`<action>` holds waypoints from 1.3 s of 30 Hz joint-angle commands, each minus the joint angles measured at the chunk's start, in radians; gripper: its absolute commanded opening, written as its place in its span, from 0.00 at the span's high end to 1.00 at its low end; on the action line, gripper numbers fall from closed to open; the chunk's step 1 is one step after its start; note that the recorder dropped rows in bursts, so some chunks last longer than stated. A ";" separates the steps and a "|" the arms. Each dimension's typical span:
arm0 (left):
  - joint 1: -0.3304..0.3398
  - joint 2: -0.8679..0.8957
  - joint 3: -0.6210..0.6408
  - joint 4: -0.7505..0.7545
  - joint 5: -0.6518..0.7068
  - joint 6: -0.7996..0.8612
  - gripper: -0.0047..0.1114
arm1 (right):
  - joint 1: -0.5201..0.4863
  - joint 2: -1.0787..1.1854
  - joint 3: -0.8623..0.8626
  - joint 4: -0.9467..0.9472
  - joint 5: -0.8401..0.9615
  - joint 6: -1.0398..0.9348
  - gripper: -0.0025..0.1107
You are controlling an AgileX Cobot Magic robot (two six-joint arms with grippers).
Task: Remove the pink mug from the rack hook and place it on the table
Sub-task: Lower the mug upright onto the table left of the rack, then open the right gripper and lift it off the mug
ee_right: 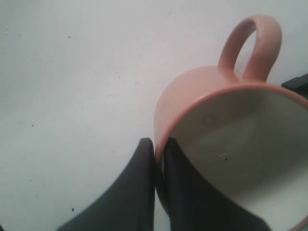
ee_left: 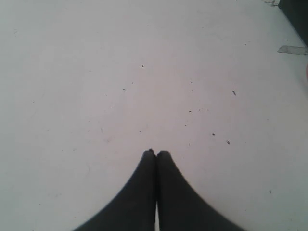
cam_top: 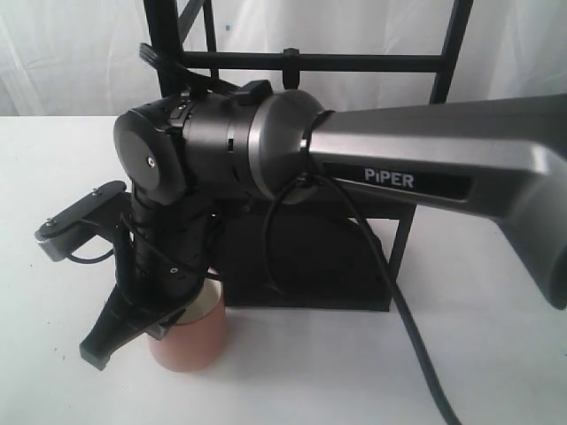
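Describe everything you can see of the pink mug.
The pink mug is matte salmon outside, cream-white inside, ceramic-looking, with a loop handle. It stands upright, mouth up, apparently on the white table near the black rack. The right end effector pinches its wall at the rim, one finger inside, one outside.

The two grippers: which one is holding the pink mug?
The right gripper, clamped on the rim of the pink mug; the left gripper is shut on nothing, over the table.
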 commanded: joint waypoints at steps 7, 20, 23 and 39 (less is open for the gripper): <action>-0.007 -0.003 0.004 -0.004 0.015 0.001 0.96 | -0.006 0.003 -0.004 0.018 -0.005 -0.003 0.91; -0.007 -0.003 0.004 -0.004 0.015 0.001 0.96 | -0.006 0.003 -0.004 0.018 -0.005 -0.003 0.82; -0.007 -0.003 0.004 -0.004 0.015 0.001 0.96 | -0.006 0.003 -0.004 0.018 -0.002 -0.003 0.82; -0.007 -0.003 0.004 -0.004 0.015 0.001 0.96 | -0.006 -0.221 -0.006 -0.011 0.116 -0.003 0.82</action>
